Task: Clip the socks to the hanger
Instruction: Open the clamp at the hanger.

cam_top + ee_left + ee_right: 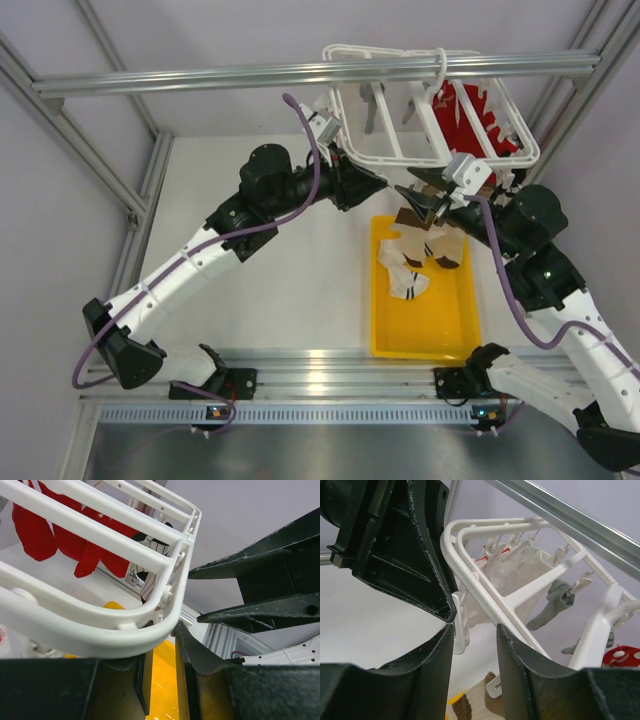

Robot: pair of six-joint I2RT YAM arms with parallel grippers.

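Beneath the aluminium rail [200, 78], my left gripper [388, 188] pinches the white plastic rectangular hanger [75, 635], long axis left-right; right gripper [475, 628] gapes.

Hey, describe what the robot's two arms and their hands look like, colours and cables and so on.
Both the left arm and right arm are white tubular links joined by bulky black joint housings. A purple cable loops along each. The left hand and right hand have matte black, tapered fingers with scuffed edges.
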